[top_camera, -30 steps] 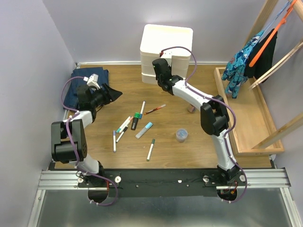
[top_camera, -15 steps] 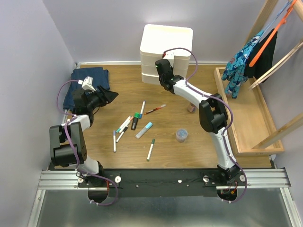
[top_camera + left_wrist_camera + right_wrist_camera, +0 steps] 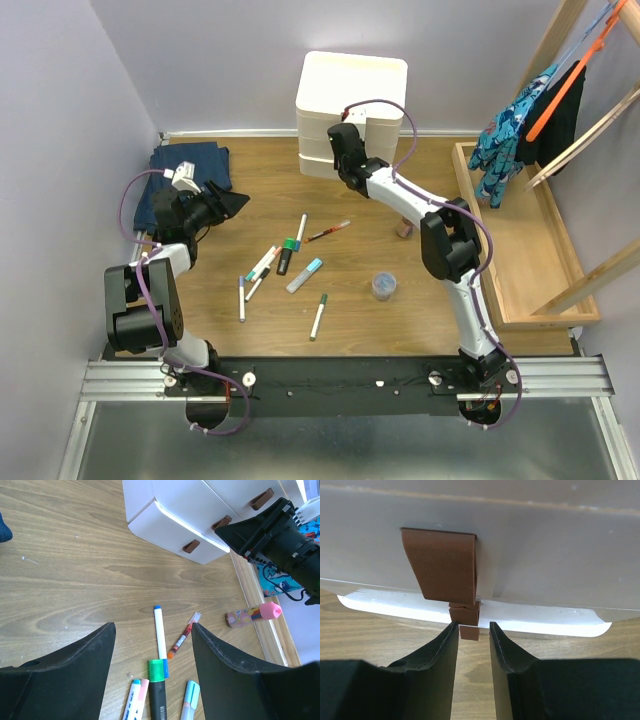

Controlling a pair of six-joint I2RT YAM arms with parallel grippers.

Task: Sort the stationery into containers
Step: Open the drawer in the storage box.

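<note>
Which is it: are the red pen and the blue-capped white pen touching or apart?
Apart. The left wrist view shows a clear gap between the red pen and the white pen.

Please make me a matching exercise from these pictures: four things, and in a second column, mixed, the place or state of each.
1 right gripper
2 left gripper
3 clear jar
4 blue jeans

a far left corner of the table
b straddles a brown drawer handle
c open and empty
d alone, right of the pens

Pairs: 1-b, 2-c, 3-d, 4-a
</note>
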